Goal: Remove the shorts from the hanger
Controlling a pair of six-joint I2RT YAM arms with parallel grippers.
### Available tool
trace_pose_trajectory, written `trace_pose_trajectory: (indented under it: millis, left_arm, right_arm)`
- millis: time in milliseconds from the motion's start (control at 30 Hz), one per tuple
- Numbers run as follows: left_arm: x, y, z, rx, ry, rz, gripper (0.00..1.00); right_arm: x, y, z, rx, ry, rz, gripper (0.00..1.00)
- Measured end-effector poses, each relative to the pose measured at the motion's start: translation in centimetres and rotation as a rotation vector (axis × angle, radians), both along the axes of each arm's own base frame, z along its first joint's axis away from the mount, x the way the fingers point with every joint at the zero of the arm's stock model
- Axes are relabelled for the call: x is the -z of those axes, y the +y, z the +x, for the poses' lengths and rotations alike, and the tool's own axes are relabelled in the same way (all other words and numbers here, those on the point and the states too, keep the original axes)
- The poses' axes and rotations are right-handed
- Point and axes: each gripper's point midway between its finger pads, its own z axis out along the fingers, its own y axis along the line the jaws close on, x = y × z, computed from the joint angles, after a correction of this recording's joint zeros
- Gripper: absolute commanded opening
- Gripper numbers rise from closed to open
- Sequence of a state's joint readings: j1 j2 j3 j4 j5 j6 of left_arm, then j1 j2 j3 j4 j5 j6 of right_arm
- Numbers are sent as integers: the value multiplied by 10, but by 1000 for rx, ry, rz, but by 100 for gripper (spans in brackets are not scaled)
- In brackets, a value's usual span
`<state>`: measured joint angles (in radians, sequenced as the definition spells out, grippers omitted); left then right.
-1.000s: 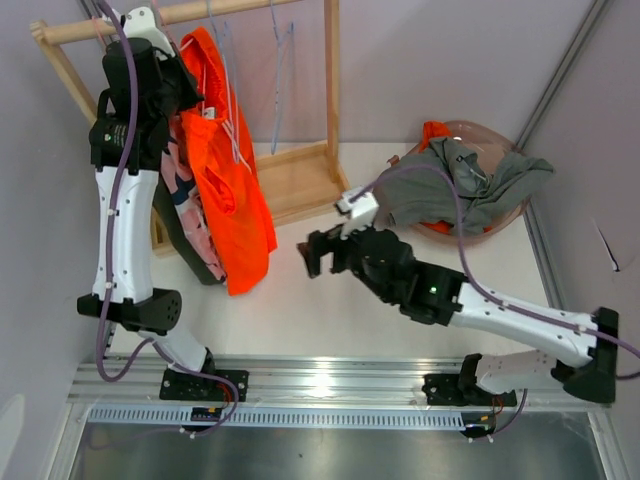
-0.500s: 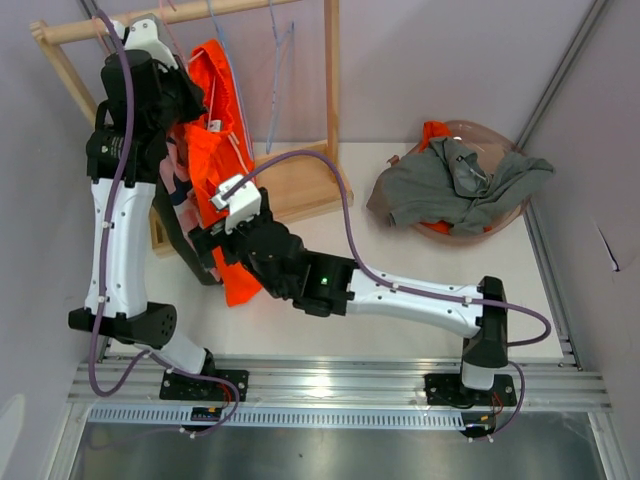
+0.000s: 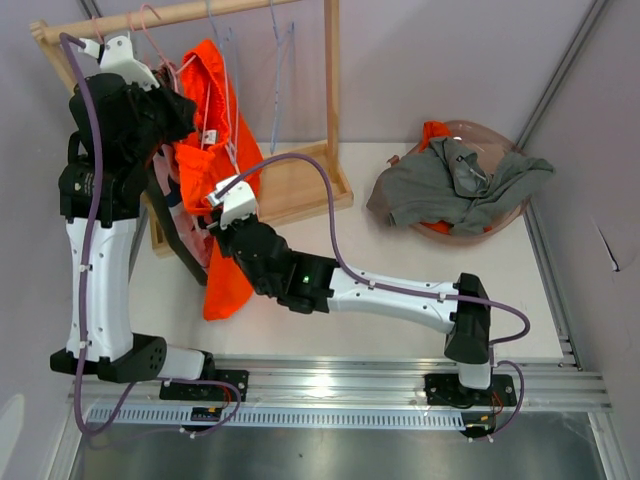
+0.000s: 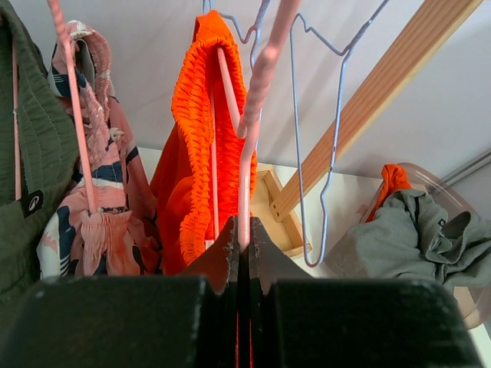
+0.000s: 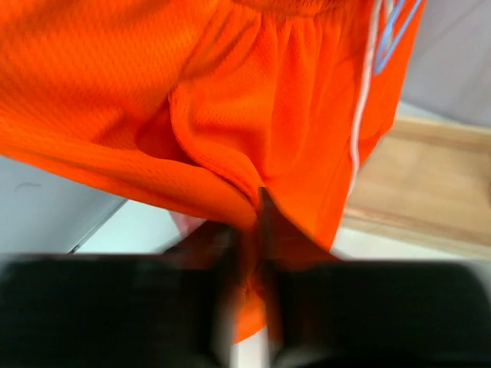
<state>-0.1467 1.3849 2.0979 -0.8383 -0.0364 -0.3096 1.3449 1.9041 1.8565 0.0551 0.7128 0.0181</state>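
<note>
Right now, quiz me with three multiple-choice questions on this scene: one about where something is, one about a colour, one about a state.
1. Where are the grey shorts? A in the basket; B hanging up; C on the metal rail.
2. What colour is the hanger in the left gripper? A blue; B pink; C black.
3. The orange shorts on that hanger are: A folded; B flat on the table; C hanging.

Answers: 1 A, they lie heaped in it at the right. 2 B, the shut gripper pinches a pink wire. 3 C, their waistband sits over the wire and the cloth droops below.
</note>
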Motion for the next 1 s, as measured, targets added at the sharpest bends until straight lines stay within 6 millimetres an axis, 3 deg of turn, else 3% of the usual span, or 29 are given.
trace_pose_trajectory:
  millis: [100, 167, 300, 467, 567, 700, 833, 933, 1000]
  left_arm:
    - [-2, 0, -1, -1, -6, -5, 0]
    - [0, 0, 1, -2, 0, -3, 0]
    - [2, 0, 9, -8, 31, 12, 0]
    - [12, -2, 20, -5, 101, 32, 0]
    - [17, -4, 23, 1, 117, 31, 0]
    - [37, -6, 17, 17, 160, 27, 0]
    - [31, -10, 3, 48, 125, 10, 0]
    - [27, -18, -25, 103, 83, -19, 0]
    - [30, -25, -55, 153, 66, -42, 0]
  right_arm:
    - [1, 0, -2, 6, 5, 30, 0]
    - [15, -3, -10, -2, 15, 20, 0]
    - [56, -10, -48, -29, 58, -11, 0]
    - [90, -17, -99, -48, 140, 21, 0]
    - [115, -22, -111, -41, 178, -11, 0]
    - [127, -30, -98, -3, 187, -43, 0]
    - [127, -36, -68, 25, 183, -57, 0]
    - [115, -48, -21, 83, 166, -68, 0]
    - [92, -62, 19, 133, 146, -61, 0]
